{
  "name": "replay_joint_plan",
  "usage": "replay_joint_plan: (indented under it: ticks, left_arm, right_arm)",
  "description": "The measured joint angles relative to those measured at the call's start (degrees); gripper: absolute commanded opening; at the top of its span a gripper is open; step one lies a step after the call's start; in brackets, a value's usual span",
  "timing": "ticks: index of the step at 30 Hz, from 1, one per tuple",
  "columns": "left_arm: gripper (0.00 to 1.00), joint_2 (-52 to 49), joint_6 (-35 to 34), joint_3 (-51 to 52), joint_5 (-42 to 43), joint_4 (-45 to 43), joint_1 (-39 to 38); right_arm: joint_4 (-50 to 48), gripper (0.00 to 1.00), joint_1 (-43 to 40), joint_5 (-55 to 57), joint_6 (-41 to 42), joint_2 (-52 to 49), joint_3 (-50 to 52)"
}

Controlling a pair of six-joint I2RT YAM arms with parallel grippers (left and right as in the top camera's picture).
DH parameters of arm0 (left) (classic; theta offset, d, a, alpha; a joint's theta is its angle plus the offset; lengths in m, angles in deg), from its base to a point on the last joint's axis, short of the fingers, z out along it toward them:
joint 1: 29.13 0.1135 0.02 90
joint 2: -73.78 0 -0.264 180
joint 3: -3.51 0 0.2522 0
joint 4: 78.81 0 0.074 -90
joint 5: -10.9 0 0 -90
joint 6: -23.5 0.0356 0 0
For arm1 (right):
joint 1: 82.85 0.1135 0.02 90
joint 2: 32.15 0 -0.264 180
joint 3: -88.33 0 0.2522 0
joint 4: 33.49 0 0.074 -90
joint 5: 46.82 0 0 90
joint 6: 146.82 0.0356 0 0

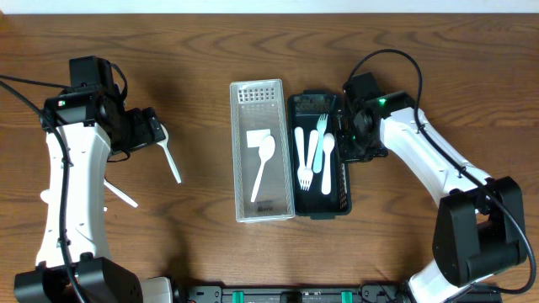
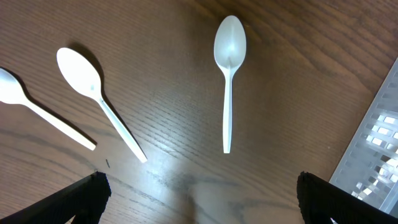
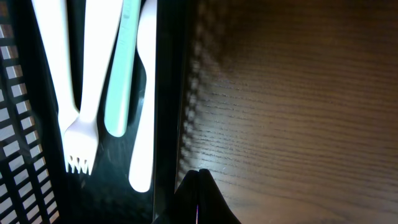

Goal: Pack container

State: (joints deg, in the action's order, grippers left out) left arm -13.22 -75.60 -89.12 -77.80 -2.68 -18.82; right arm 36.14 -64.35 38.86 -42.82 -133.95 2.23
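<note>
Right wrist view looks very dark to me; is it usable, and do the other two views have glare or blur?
Right wrist: dim, the black basket nearly lost in shadow, the white fork bright and slightly soft, the right fingers a silhouette. Left wrist: sharp spoons with soft shadows, a pale sheen on the table, left fingers blurred. Overhead: even light, no glare.
</note>
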Motion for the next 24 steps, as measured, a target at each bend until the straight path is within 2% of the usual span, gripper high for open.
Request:
replay_joint_plan:
  ticks: [6, 12, 13, 14, 15, 17, 18, 24]
  left_arm:
    - [0.98, 0.0, 0.0, 0.0, 0.0, 0.0, 0.0]
    - [0.98, 0.0, 0.0, 0.0, 0.0, 0.2, 0.0]
    - [0.98, 0.0, 0.0, 0.0, 0.0, 0.2, 0.0]
    - [0.98, 0.0, 0.0, 0.0, 0.0, 0.2, 0.0]
    - [0.98, 0.0, 0.0, 0.0, 0.0, 0.2, 0.0]
    - [0.98, 0.3, 0.0, 0.0, 0.0, 0.0, 0.0]
    - [0.98, 0.6, 0.0, 0.0, 0.0, -0.5, 0.0]
    - [0.98, 5.2, -1.2, 0.0, 0.1, -5.5, 0.0]
  right_arm:
    - [-0.4, 0.06, 0.0, 0.4, 0.0, 0.0, 0.0]
    - [-1.1, 0.10, -0.7, 7.4, 2.5, 0.0, 0.0]
    - [-1.1, 0.15, -1.0, 8.3, 2.8, 0.0, 0.0]
    - [-1.1, 0.31, -1.5, 9.6, 3.3, 0.0, 0.0]
    - [-1.1, 0.59, -2.0, 10.8, 3.8, 0.0, -0.1]
    - [-1.1, 0.94, -3.3, 13.1, 3.8, 0.0, -0.6]
    - [-1.1, 0.99, -3.7, 14.0, 3.8, 0.0, -1.1]
    - [-2.2, 0.99, -6.2, 16.6, 3.3, 0.0, -4.7]
